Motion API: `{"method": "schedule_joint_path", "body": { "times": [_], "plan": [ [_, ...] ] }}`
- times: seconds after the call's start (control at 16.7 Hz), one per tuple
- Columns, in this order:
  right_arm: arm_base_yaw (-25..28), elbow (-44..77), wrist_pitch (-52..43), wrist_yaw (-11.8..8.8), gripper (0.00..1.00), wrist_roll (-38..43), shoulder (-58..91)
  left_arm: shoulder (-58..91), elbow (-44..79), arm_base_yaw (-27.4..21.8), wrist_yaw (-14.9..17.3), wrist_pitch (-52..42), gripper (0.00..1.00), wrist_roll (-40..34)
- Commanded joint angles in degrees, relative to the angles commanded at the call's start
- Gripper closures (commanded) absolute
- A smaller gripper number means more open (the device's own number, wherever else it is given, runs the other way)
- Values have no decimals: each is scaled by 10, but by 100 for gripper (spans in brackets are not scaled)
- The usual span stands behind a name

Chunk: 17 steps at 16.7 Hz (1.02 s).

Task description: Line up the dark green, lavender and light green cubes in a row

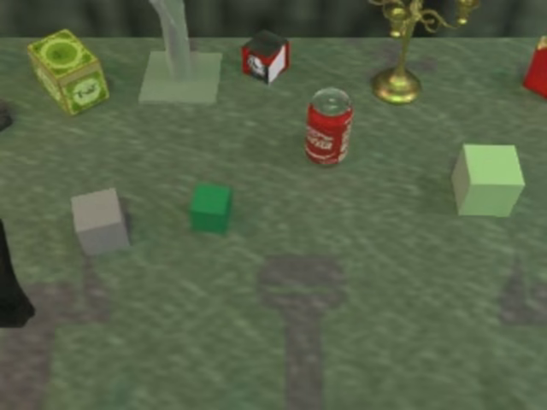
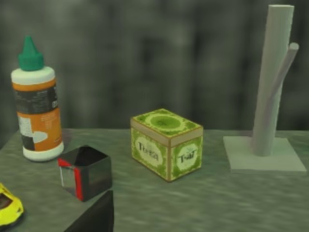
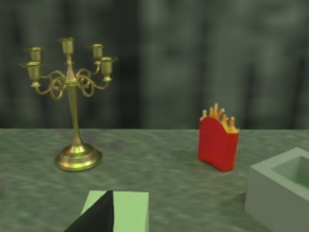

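**Nothing lined up yet**

Neither gripper's state can be told; the left arm [image 1: 10,290] sits at the table's left edge. The lavender [image 1: 100,220] and the dark green [image 1: 210,207] lie near together, the light green cube [image 1: 487,178] far right: all 3 await placing

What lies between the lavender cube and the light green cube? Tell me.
In the top view, the dark green cube sits between the lavender cube and the light green cube, close to the lavender; the rest is bare table.
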Motion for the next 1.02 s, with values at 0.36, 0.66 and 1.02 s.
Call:
{"method": "schedule_joint_path", "body": {
  "times": [0.36,0.66,1.02],
  "plan": [
    [0,0,0,0,0,0,0,58,59,-14,0,-37,0,-9],
    [0,0,0,0,0,0,0,265,252,-58,1,-158,0,-35],
    [0,0,0,0,0,0,0,650,568,-128,3,-365,0,-78]
  ]
}}
